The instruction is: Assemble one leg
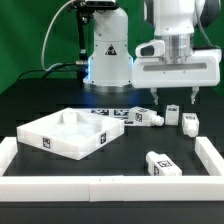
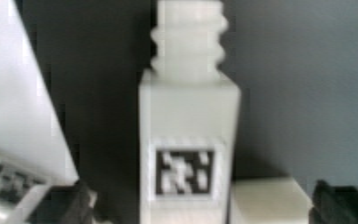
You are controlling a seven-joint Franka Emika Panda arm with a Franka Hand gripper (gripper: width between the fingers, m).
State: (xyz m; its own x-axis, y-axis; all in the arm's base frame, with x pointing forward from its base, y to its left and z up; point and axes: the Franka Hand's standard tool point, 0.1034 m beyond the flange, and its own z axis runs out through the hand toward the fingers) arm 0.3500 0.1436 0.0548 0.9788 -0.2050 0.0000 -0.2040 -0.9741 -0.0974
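Four small white legs with square tags lie on the black table in the exterior view: one (image 1: 150,117), one (image 1: 172,113), one (image 1: 190,122) and one nearer the front (image 1: 160,162). My gripper (image 1: 176,100) hovers just above the back group, open and empty. In the wrist view a leg (image 2: 190,120) lies lengthwise below my gripper (image 2: 202,208), its tag facing up and its stepped peg end pointing away. The dark fingertips (image 2: 345,200) stand wide on either side of it. They do not touch it. Another white piece (image 2: 274,200) lies beside it.
The large white square tabletop (image 1: 47,138) lies at the exterior view's left. The marker board (image 1: 112,112) lies behind it. Low white walls (image 1: 210,160) frame the work area at the front and sides. The robot base (image 1: 108,55) stands at the back.
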